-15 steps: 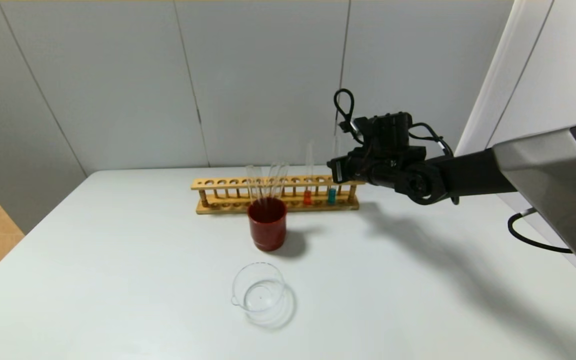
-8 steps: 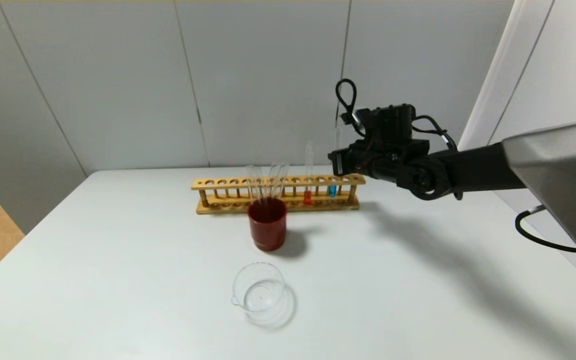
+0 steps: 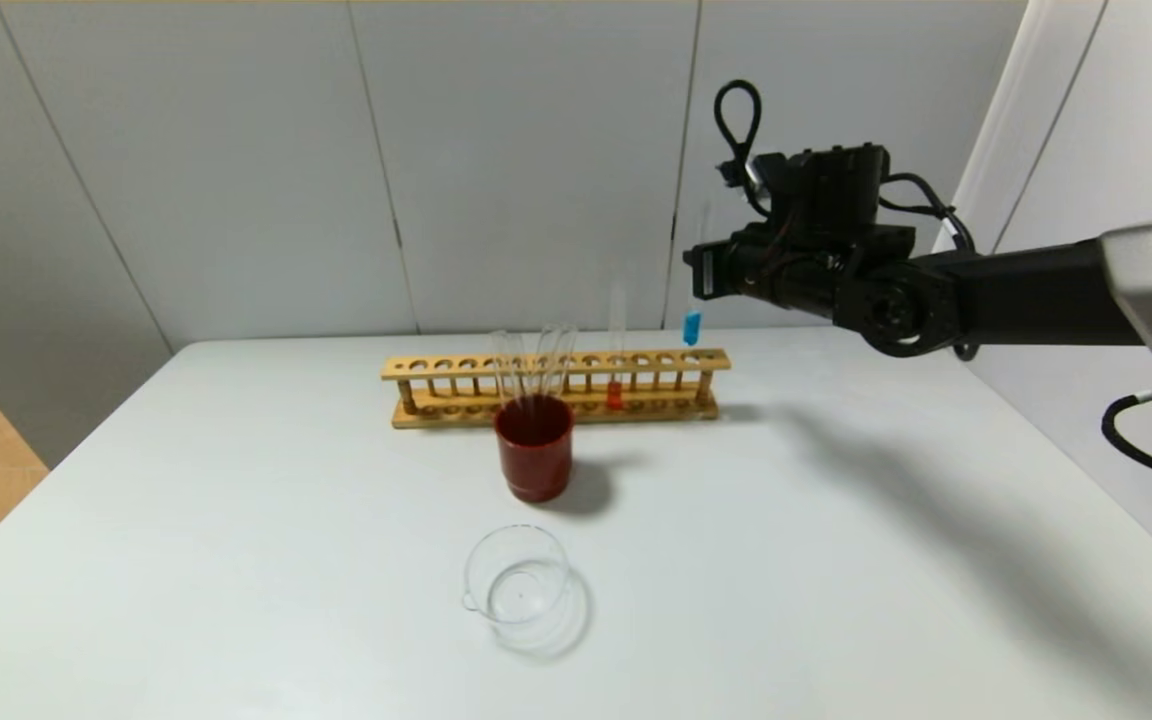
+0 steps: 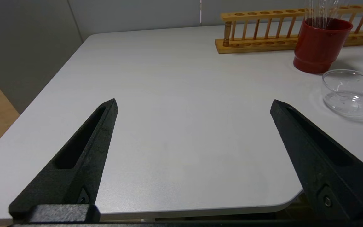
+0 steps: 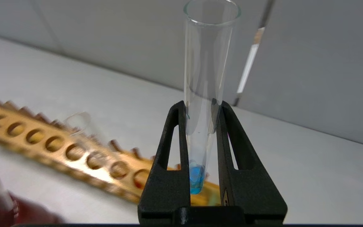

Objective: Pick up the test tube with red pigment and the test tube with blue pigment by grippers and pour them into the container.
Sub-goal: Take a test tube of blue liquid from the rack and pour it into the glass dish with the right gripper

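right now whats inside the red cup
Several clear empty tubes stand in the red cup, leaning apart above its rim. Their lower ends are hidden by the opaque wall, so whether there is anything else in the cup cannot be seen.

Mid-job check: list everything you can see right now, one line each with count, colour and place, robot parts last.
table: one, white, under everything.
rack: one, wooden, far side of table.
test tube with red pigment: one, clear, orange-red liquid, upright in rack.
test tube with blue pigment: one, clear, blue liquid, upright above the rack's right end.
cup: one, dark red, before rack, holding several colourless tubes.
container: one, clear glass, nearest the robot.
right tool: black, clamped on blue tube.
left tool: black, open, over table's near edge.
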